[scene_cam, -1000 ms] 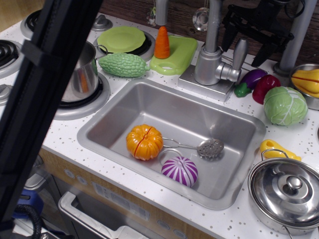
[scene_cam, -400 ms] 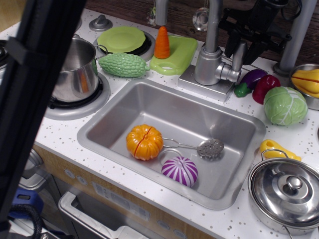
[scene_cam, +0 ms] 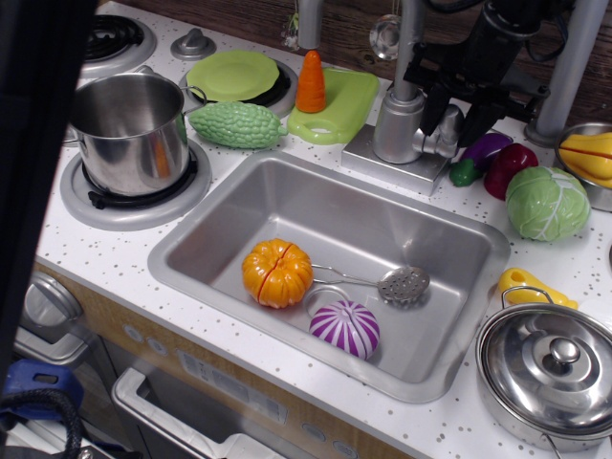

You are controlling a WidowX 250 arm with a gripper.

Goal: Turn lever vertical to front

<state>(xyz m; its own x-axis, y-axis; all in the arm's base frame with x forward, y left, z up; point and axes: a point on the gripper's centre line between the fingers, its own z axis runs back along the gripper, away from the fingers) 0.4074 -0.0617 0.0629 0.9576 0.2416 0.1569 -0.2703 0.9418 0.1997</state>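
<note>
The black gripper (scene_cam: 457,113) has dropped since a second ago, when it hung above and to the right of the faucet; now its fingers straddle the lever (scene_cam: 449,120), one dark finger on each side of the short silver-grey bar, narrowed around it. Whether the pads actually press on the metal cannot be told, since the gripper body hides most of the bar. Only the round knuckle and a bit of the handle show between the fingers; earlier the whole bar stood clear, tilted up and to the right from the faucet body (scene_cam: 397,124).

Just left of the gripper rises that thick cylindrical body with its thin spout pipe going up out of view. Just right of it lie a purple eggplant (scene_cam: 481,153) and a dark red vegetable (scene_cam: 508,167), with a green cabbage (scene_cam: 547,202) a little further right and nearer the camera. Below the gripper opens the sink (scene_cam: 287,191), holding an orange pumpkin (scene_cam: 277,273), a striped purple onion (scene_cam: 345,328) and a slotted spoon (scene_cam: 397,282), all unmoved. Far to the left, a steel pot (scene_cam: 129,134) on the burner is now in plain sight, because the dark bar across the left foreground has swung out towards the frame's edge.
</note>
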